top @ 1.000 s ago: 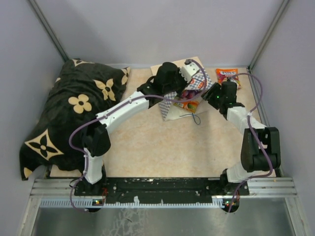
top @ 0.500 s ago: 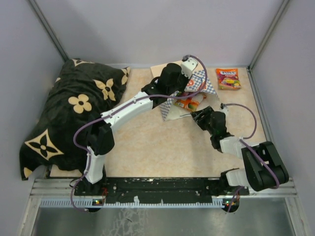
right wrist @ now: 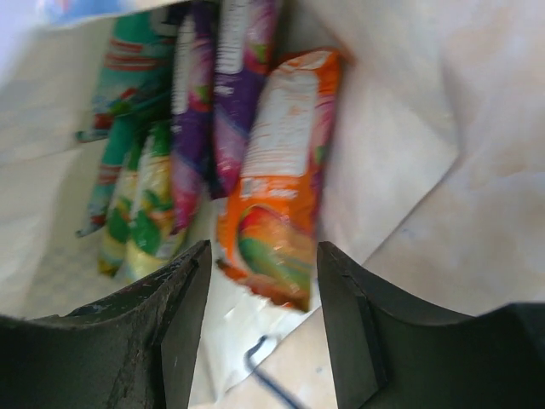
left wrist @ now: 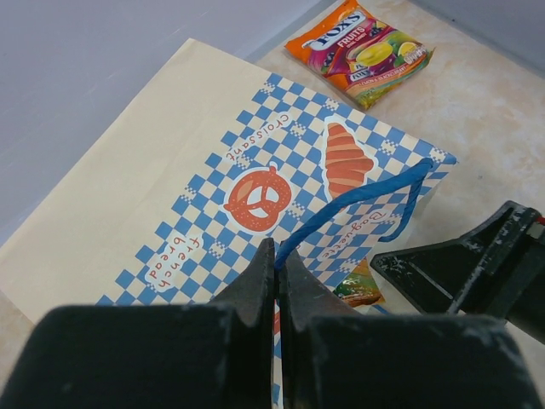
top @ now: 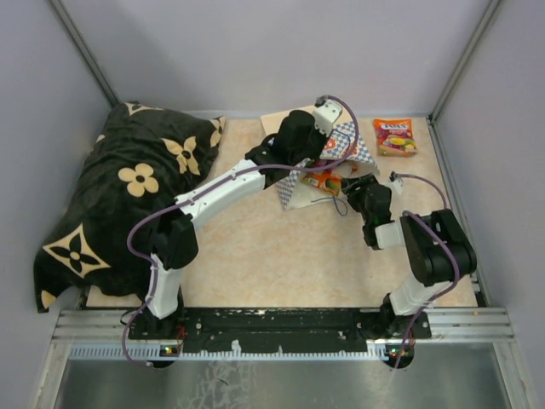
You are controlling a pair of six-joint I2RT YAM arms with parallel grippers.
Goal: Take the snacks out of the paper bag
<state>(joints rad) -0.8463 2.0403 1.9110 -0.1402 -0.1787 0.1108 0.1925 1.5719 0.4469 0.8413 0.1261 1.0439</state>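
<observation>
The paper bag point(top: 341, 149) lies on its side at the back middle, mouth toward the arms. My left gripper point(top: 317, 143) is shut on its blue cord handle point(left wrist: 358, 192), and the checkered band point(left wrist: 255, 153) shows past its fingertips point(left wrist: 277, 256). My right gripper point(top: 351, 189) is open at the bag's mouth. In the right wrist view its open jaws point(right wrist: 264, 256) flank the lower end of an orange snack packet point(right wrist: 277, 187) without gripping it. Purple point(right wrist: 234, 94), teal point(right wrist: 128, 77) and green point(right wrist: 149, 204) packets lie deeper inside. One orange packet point(top: 393, 136) lies out on the table.
A black flower-patterned cushion point(top: 128, 196) fills the left of the table. Grey walls close the back and both sides. The free orange packet also shows in the left wrist view point(left wrist: 362, 47), beyond the bag's far corner.
My right arm shifted slightly and came lower at the bag's mouth. My left gripper stayed nearly in place with the handle in it.
</observation>
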